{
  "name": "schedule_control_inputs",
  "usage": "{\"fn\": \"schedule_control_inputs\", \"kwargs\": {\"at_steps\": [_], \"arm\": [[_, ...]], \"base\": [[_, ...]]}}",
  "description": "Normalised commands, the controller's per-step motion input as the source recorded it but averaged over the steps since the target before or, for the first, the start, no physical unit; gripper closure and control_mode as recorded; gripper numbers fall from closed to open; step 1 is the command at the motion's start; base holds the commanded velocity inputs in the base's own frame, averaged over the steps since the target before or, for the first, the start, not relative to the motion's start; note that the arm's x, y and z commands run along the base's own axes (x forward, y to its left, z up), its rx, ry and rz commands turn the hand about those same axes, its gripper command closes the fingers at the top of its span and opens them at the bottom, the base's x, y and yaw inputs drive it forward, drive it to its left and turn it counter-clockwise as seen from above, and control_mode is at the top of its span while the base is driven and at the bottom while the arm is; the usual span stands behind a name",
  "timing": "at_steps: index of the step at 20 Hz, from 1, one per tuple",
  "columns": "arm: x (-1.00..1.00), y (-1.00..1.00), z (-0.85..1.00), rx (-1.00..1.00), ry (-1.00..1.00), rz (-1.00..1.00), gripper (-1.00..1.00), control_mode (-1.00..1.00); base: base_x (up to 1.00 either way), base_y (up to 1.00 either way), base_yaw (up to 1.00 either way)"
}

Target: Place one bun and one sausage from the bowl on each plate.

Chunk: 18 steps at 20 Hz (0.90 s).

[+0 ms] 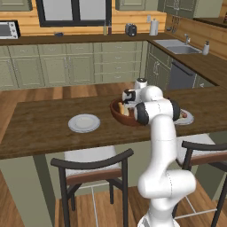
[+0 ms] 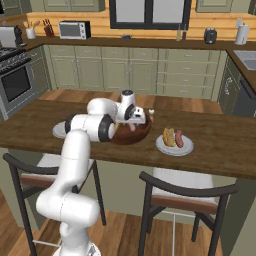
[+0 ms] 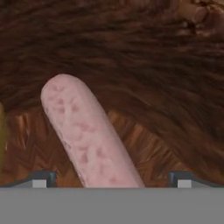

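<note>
The dark wooden bowl (image 1: pixel 116 113) (image 2: pixel 140 135) stands mid-counter, with a bun (image 1: pixel 125 110) inside it. My gripper (image 1: pixel 129 104) (image 2: pixel 132 125) (image 3: pixel 111 179) reaches down into the bowl with its jaws open. In the hand view a pink sausage (image 3: pixel 87 135) lies on the bowl's floor (image 3: pixel 153 87) between the two fingertips (image 3: pixel 41 178), untouched by either. The right plate (image 2: pixel 165 148) (image 1: pixel 189 119) carries a bun (image 2: pixel 168 136) and a sausage (image 2: pixel 179 138). The left plate (image 1: pixel 84 123) (image 2: pixel 58 131) is bare and partly hidden by my arm in the right base view.
Two dark chairs (image 1: pixel 91 168) (image 2: pixel 187 195) are tucked under the counter's near edge. The wooden counter (image 2: pixel 225 145) runs wide to both sides of the bowl. Kitchen cabinets and a sink (image 1: pixel 177 46) lie far behind.
</note>
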Motion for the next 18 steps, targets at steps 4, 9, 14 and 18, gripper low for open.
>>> {"fn": "schedule_control_inputs", "kwargs": {"at_steps": [4,9,14,18], "arm": [[0.00,0.00,-0.38,0.00,0.00,0.00,1.00,-1.00],[-0.57,0.01,-0.10,0.00,-0.05,-0.01,1.00,-1.00],[-1.00,0.24,0.12,0.00,-0.08,-0.12,1.00,-1.00],[-0.89,0.71,0.46,0.00,0.00,-0.19,1.00,-1.00]], "base": [[0.00,0.00,0.00],[0.00,0.00,0.00],[0.00,0.00,0.00],[0.00,0.00,0.00]]}}
